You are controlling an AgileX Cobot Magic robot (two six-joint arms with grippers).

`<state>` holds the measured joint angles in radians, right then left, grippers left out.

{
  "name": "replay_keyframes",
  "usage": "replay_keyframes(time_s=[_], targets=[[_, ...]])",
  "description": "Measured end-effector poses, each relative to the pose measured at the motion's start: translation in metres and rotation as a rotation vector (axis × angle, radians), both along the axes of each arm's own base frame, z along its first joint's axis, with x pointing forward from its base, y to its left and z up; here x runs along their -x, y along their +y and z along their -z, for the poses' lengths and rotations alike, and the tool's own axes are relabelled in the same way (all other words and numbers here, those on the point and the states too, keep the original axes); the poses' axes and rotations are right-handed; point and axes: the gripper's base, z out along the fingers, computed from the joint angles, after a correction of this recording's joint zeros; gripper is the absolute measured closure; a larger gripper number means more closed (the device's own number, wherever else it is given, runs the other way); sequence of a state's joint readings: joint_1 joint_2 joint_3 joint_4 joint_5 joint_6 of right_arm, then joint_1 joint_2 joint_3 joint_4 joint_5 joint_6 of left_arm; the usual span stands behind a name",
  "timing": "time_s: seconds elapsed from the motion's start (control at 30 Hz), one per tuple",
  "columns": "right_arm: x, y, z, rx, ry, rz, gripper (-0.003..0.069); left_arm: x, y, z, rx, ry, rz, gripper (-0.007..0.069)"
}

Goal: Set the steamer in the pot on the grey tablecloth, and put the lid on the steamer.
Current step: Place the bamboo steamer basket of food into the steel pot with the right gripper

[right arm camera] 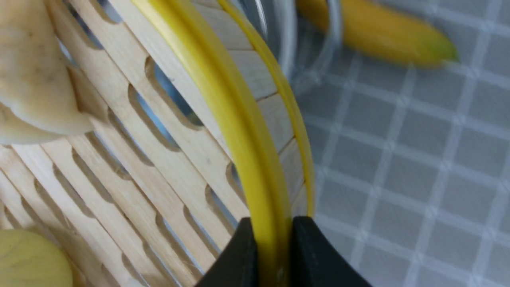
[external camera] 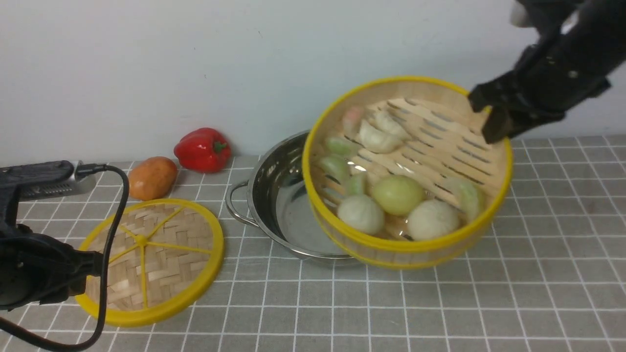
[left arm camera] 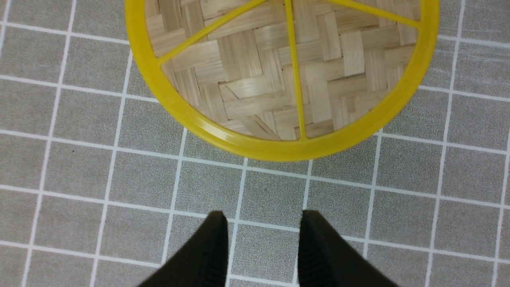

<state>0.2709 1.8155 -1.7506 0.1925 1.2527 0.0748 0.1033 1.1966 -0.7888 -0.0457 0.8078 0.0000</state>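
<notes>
Your right jaws clench the far rim of the steamer (external camera: 440, 142), holding it tilted over the pot (external camera: 283, 200) ready for lowering in, while your left jaws hover parted just beside the lid (external camera: 151, 259).

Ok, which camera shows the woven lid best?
The front view: nearly the whole lid lies flat on the grey tablecloth, hub and spokes visible. The left wrist view shows only part, close up; the right wrist view shows none.
</notes>
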Motion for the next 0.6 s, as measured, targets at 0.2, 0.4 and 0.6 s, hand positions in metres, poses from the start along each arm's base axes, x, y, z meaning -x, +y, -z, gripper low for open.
replay_keyframes(time_s=[0.2,0.4,0.6], targets=[[-0.053,0.035,0.023,-0.054,-0.017,-0.032,0.0552,0.0,0.0,0.0,0.0,0.0,0.0,0.0382],[-0.082,0.047,0.06,-0.062,0.023,-0.022,0.0552,0.0,0.0,0.0,-0.005,0.0,0.011,0.0382],[-0.09,0.049,0.092,-0.041,0.084,-0.022,0.0552,0.0,0.0,0.0,-0.006,-0.002,0.013,0.0382]])
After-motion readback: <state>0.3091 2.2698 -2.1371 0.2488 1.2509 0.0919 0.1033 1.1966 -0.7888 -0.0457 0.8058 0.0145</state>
